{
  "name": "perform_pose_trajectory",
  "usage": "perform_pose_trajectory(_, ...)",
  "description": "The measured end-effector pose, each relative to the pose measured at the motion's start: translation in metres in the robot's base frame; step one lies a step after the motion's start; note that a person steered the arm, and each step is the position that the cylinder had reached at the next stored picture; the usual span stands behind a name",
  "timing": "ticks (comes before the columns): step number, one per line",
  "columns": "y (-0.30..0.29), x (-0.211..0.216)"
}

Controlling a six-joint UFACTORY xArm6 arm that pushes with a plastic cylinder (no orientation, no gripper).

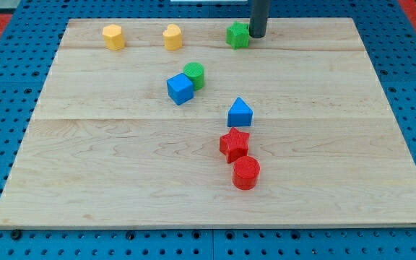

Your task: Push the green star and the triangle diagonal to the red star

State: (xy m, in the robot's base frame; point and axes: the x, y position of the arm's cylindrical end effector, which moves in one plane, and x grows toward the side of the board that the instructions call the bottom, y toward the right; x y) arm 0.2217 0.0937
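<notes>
The green star (237,35) lies near the view's top edge of the wooden board (85,159), right of centre. My tip (257,35) stands right beside it on its right, touching or almost touching. The blue triangle (240,113) sits at mid-board, just above the red star (234,144). The triangle and the red star are very close, nearly touching.
A red cylinder (246,172) sits just below the red star. A blue cube (180,88) and a green cylinder (193,74) touch each other left of centre. Two yellow blocks (113,36) (172,36) lie along the top edge at the left.
</notes>
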Motion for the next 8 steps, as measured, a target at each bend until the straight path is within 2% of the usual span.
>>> perform_pose_trajectory(1,-0.048,-0.011)
perform_pose_trajectory(2,-0.119,0.048)
perform_pose_trajectory(3,-0.136,0.070)
perform_pose_trajectory(4,-0.121,0.050)
perform_pose_trajectory(5,-0.062,0.036)
perform_pose_trajectory(6,-0.081,0.076)
perform_pose_trajectory(7,-0.073,0.054)
perform_pose_trajectory(8,-0.035,0.031)
